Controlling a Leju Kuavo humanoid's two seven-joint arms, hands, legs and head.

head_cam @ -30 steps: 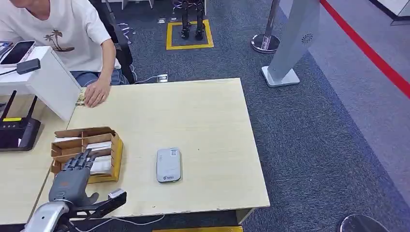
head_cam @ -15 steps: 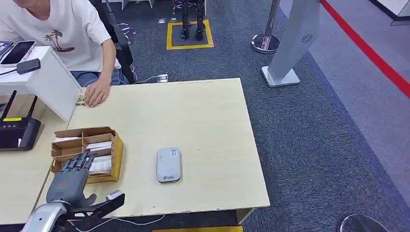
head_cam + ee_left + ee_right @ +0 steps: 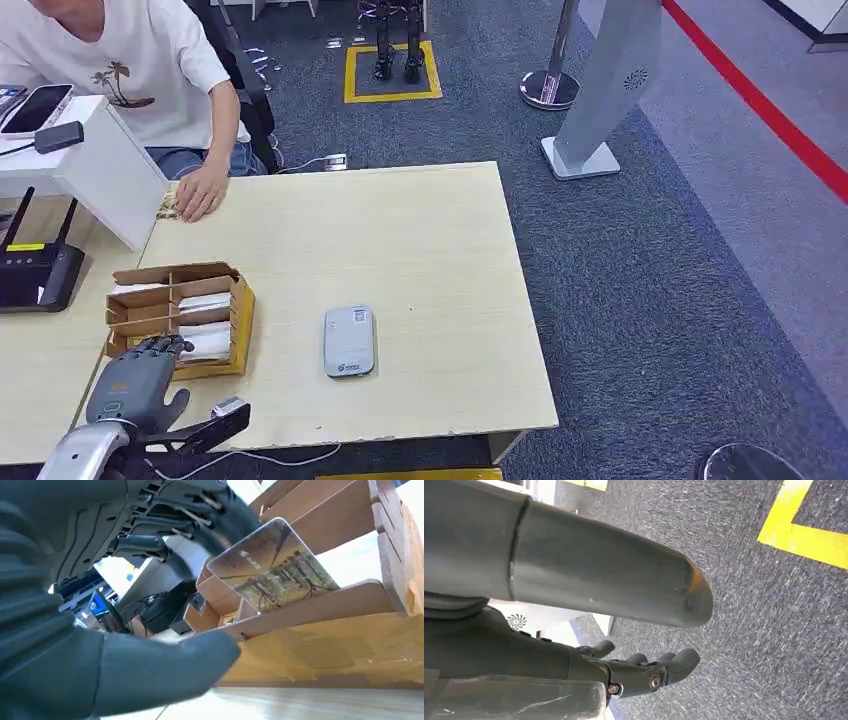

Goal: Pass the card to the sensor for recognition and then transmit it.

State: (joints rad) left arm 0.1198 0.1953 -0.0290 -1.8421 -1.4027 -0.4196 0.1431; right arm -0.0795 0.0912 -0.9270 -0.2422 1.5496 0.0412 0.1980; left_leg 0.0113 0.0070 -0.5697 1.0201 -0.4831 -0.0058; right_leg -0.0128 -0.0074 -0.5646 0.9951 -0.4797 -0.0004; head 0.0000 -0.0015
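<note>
At the wooden card box (image 3: 180, 312), left robot hand (image 3: 135, 385) fingers curled onto a card (image 3: 272, 565), grip unclear.

The scene is seen by the head view from high up, looking forward and down over the wooden table (image 3: 400, 250) and the carpet beyond. The left wrist view is taken from very near, low behind the left hand (image 3: 100, 645), facing the cardboard card box (image 3: 320, 605); that box (image 3: 180, 315) and hand (image 3: 135, 385) are shared with the head view. The right wrist view, close behind the right hand (image 3: 589, 610), apparently faces the carpeted floor (image 3: 774, 630).
</note>
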